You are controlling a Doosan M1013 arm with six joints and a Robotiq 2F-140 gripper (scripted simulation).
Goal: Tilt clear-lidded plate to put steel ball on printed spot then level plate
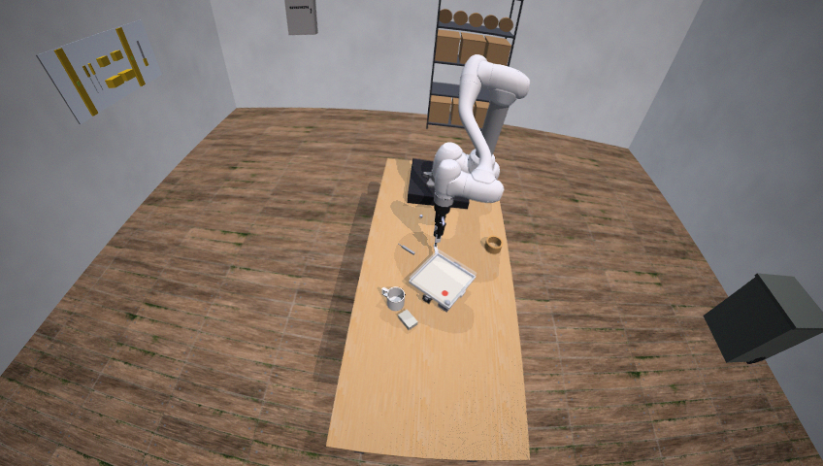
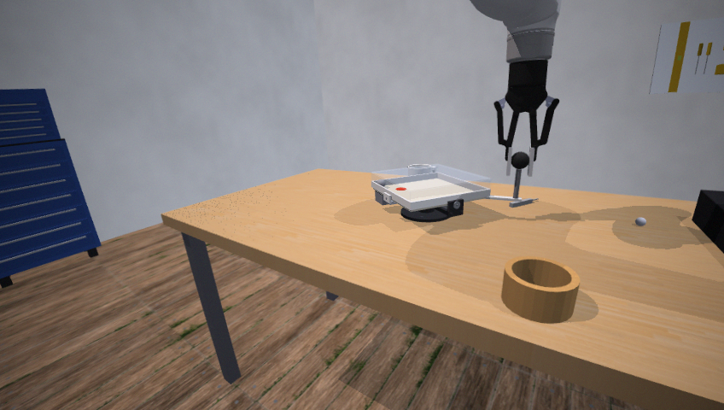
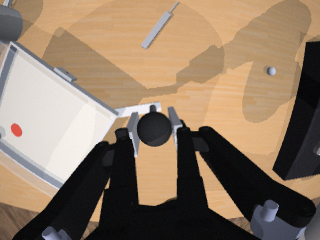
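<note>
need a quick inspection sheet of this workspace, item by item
surface: long light wooden table, shadows of the arm across it.
job's things: white square plate with clear lid on a dark round base, red printed spot near one corner; steel ball on the plate near that corner.
handle: black round knob on an upright rod joined to the plate.
clutter: wooden ring, small grey ball, flat grey bar, metal mug, small grey block; none touches the plate.
gripper: shut on the knob.
cables: nothing seen.
surroundings: shelf rack with boxes, blue cabinet.
</note>
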